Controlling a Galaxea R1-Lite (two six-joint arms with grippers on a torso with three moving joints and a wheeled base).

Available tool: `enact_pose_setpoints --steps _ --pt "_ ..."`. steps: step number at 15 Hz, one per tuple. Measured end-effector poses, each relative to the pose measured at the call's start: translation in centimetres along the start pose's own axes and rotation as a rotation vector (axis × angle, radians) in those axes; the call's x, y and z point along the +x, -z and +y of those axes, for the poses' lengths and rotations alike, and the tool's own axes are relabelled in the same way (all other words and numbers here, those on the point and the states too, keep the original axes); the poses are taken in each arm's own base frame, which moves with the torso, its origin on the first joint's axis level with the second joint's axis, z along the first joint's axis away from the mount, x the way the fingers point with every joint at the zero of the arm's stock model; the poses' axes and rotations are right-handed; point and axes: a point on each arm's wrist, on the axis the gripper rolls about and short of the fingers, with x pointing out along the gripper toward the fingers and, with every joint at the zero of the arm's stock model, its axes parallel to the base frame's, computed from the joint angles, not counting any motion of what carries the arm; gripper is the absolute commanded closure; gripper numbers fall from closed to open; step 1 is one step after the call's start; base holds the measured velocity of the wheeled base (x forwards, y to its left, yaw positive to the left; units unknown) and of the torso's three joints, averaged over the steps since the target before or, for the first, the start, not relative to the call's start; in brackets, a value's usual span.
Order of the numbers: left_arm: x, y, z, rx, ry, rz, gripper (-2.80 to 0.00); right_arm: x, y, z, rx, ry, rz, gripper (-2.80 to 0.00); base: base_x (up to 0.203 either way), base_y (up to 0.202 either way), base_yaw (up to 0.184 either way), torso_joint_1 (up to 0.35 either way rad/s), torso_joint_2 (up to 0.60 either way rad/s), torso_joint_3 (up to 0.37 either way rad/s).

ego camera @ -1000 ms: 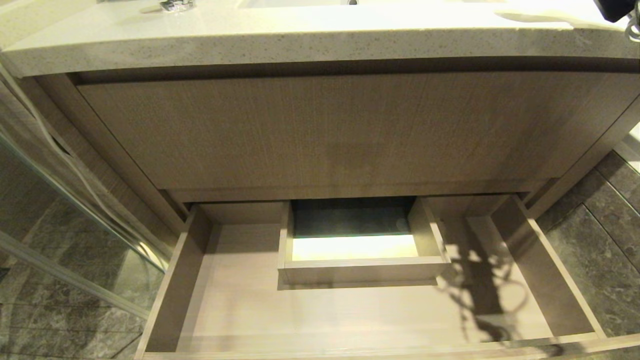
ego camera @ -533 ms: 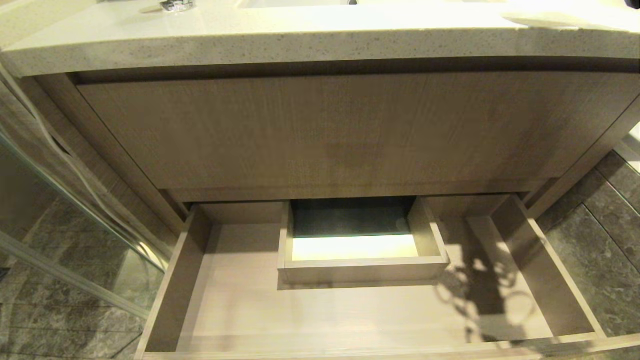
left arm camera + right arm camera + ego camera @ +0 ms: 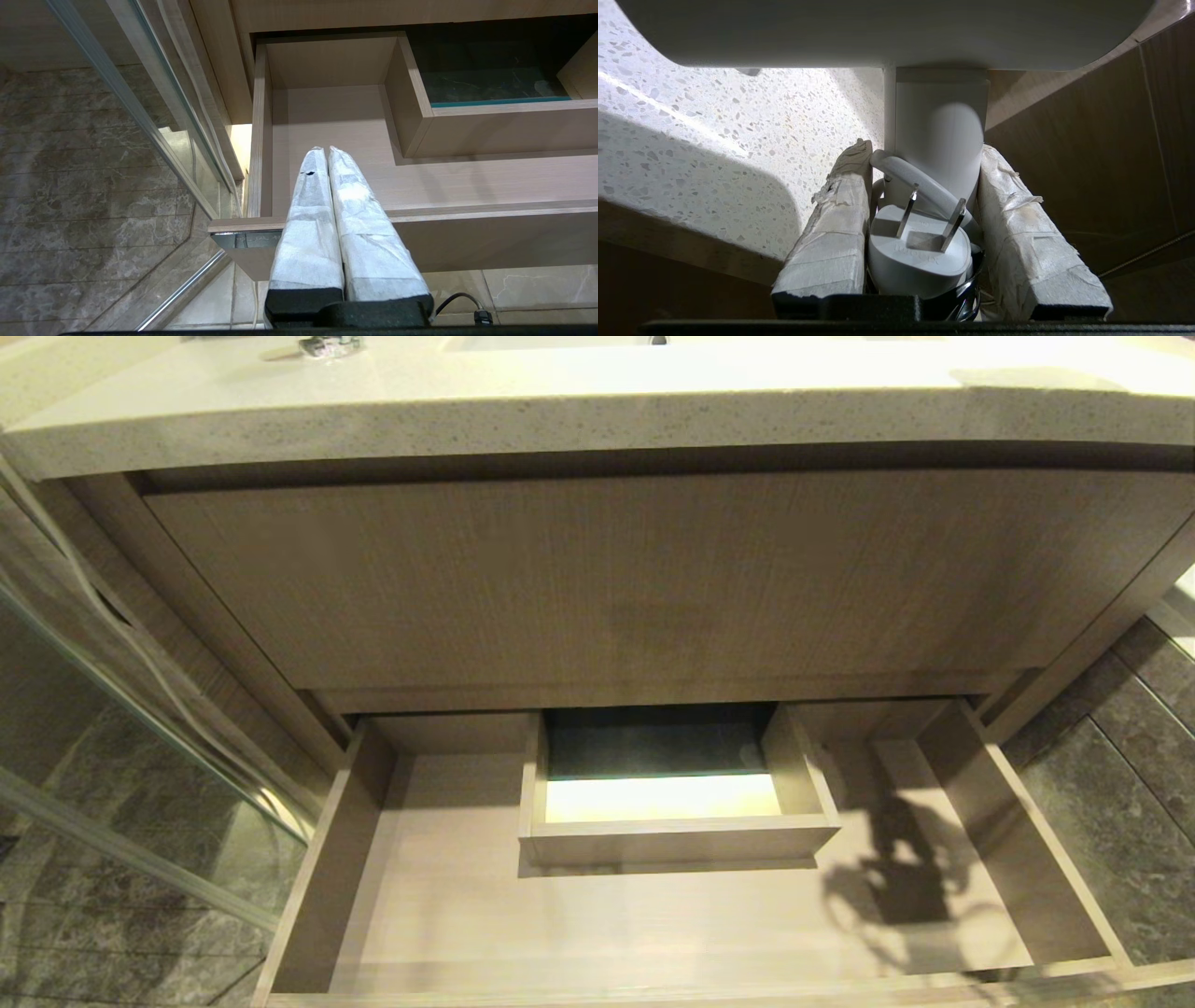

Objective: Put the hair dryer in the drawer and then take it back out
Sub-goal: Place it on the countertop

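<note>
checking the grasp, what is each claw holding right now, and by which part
Right claw grips the hair dryer by its handle, plug tucked between the fingers. Left claw holds nothing.

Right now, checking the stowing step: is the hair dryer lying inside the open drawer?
No, the drawer shows only bare wood, while the right gripper clamps the hair dryer by its handle.

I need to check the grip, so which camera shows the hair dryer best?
The right wrist view: the hair dryer fills it, handle between the right gripper's jaws, plug beside it. The head view shows only a shadow in the drawer; the left wrist view shows none of it.
</note>
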Motion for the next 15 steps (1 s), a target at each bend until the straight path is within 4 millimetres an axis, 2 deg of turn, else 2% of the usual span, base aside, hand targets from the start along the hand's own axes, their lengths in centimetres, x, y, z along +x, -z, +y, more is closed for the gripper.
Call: enact_pose_setpoints --steps 15 --pt "0.00 0.00 0.00 -0.001 0.000 0.000 0.00 -0.09 0.25 -0.23 -0.003 0.006 0.005 0.00 0.000 0.000 0.000 0.000 0.00 0.000"
